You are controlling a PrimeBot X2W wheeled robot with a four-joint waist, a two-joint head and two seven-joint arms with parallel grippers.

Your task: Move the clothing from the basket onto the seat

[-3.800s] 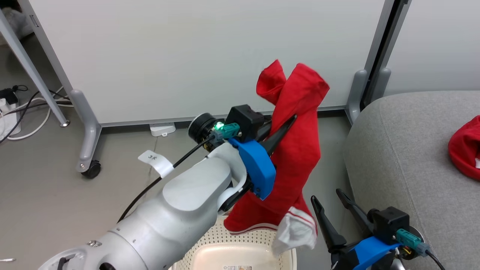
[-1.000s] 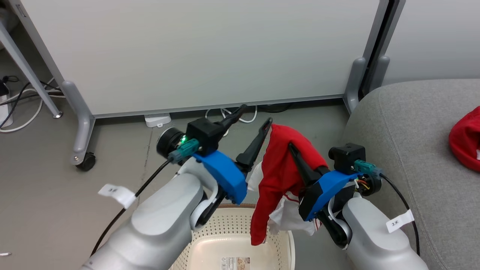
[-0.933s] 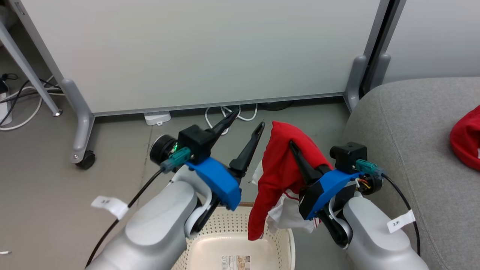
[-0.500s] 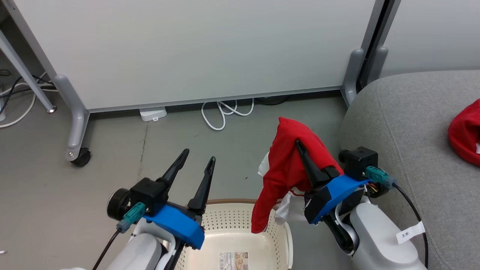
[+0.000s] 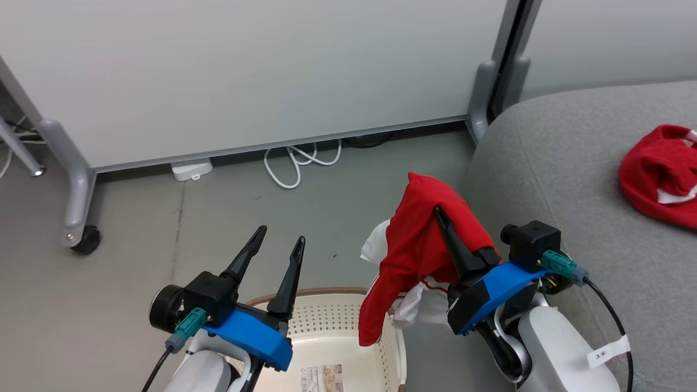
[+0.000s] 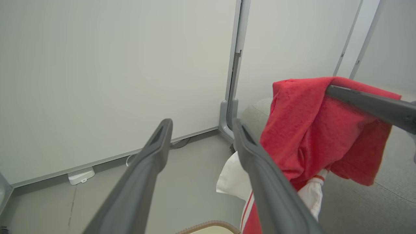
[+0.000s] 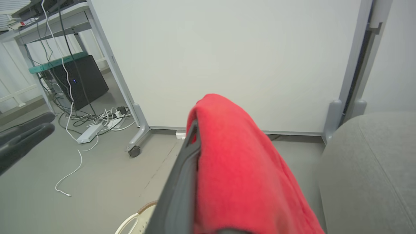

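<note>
The right gripper (image 5: 442,218), at 5 o'clock in the head view, is clamped tight on the red-and-white sports garment (image 5: 419,245). The cloth drapes over its fingers, and its lower end hangs by the 3 o'clock side of the basket (image 5: 326,321). The left gripper (image 5: 280,235), at 7 o'clock, stands wide open and holds nothing, poised above the basket's far rim. The basket sits on the floor at 6 o'clock, with a label showing on its bottom.

The grey sofa (image 5: 544,163) takes up the 3 o'clock side, its rounded edge just beside the right arm. The red knit piece (image 5: 656,174) lies on it toward 2 o'clock.

A white partition panel (image 5: 245,71) runs behind from 10 to 12 o'clock, with a castered foot (image 5: 81,239) at 9 o'clock. A white cable coil (image 5: 297,163) and a small white box (image 5: 190,169) lie at the panel's base. A grey post (image 5: 482,98) stands at 1 o'clock, close beside the sofa's corner.
</note>
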